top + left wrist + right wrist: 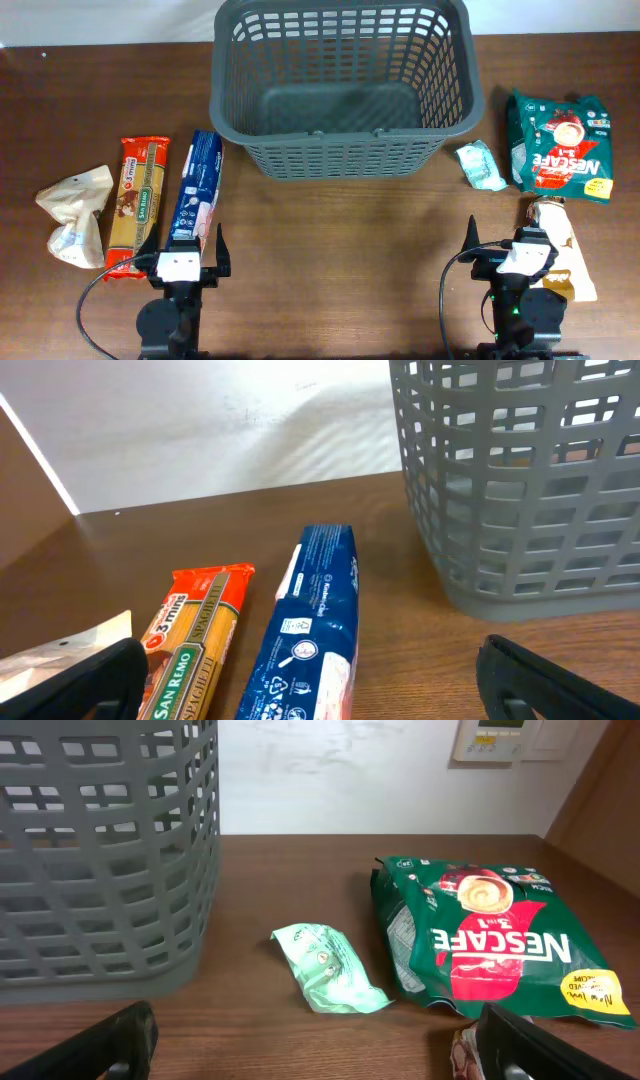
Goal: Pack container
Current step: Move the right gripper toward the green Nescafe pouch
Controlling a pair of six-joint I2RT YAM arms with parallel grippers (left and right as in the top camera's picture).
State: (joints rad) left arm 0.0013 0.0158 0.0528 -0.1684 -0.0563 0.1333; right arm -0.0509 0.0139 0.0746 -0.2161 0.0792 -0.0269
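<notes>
The dark grey basket (340, 160) stands empty at the back middle of the table; it also shows in the left wrist view (520, 490) and the right wrist view (100, 860). My left gripper (184, 262) is open and empty at the front left, over the near end of a blue packet (197, 190) (305, 630). My right gripper (520, 255) is open and empty at the front right, over a beige packet (565, 240). A green Nescafe bag (558, 140) (490, 935) and a small pale green packet (481, 165) (325, 965) lie to the right of the basket.
An orange San Remo spaghetti pack (135, 200) (190, 645) lies left of the blue packet. A crumpled beige bag (72, 212) lies at the far left. A white wall runs behind the table's back edge.
</notes>
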